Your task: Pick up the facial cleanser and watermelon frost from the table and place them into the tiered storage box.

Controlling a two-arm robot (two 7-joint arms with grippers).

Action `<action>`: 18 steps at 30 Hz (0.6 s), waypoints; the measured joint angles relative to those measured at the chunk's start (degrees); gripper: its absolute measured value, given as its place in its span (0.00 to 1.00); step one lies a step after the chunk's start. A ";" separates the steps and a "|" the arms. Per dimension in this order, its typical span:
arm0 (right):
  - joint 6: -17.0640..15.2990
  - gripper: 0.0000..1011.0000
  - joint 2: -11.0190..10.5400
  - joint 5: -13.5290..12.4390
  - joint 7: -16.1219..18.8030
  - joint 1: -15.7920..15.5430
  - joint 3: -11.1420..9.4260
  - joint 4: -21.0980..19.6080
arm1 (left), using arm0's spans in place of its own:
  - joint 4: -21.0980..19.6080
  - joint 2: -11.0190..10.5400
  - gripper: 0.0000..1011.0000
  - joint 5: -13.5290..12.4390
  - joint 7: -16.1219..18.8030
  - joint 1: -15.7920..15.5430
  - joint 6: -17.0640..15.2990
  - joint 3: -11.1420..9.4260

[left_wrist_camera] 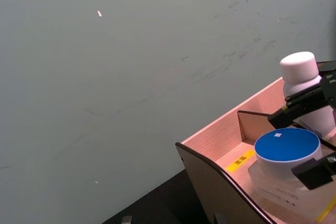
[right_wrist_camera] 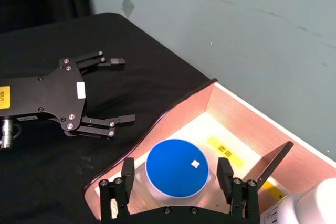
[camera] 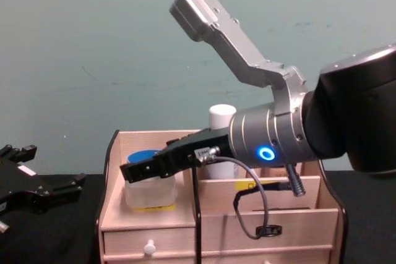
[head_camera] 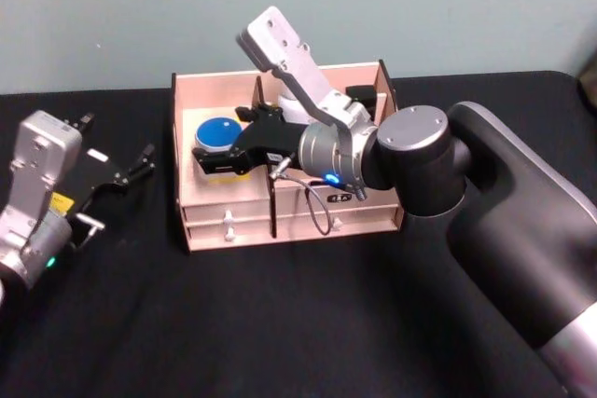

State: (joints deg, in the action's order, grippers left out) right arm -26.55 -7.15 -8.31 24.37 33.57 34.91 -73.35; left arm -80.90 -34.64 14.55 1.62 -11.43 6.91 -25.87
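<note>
Right gripper (right_wrist_camera: pixel 178 195) was inside the left-hand upper compartment of the tiered storage box (head_camera: pixel 219 228), fingers spread on either side of the blue-lidded jar (right_wrist_camera: pixel 175 168). In the right wrist view both pads stood clear of the jar wall, so the grasp looked released, not clamped. Which task item the jar is could not be read from its label.

The jar stood upright on the compartment floor, blue lid up, its base near a yellow label strip (right_wrist_camera: pixel 223 147). It lay directly between the 2 fingers, slightly ahead of the palm. Its axis was vertical and the fingers reached in nearly level from the robot's right, so a straight pull back along the gripper's own line should clear it; lifting first risks catching the lid.

A white-capped bottle (camera: pixel 221 117) stood upright in the neighbouring rear compartment, just beyond the divider (right_wrist_camera: pixel 270 163).

Left gripper (head_camera: pixel 117 172) was parked over the black table (head_camera: pixel 308 323) left of the box, fingers spread and holding nothing. Both items appeared placed; judged near completion.
</note>
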 joint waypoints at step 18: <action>11.52 0.99 -2.63 4.73 -5.63 -6.84 -2.49 -9.63 | 0.00 0.00 1.00 0.00 0.00 0.00 0.00 0.00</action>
State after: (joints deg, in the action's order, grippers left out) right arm -15.03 -9.78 -3.59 18.74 26.74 32.41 -82.98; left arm -80.90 -34.65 14.55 1.62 -11.43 6.91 -25.86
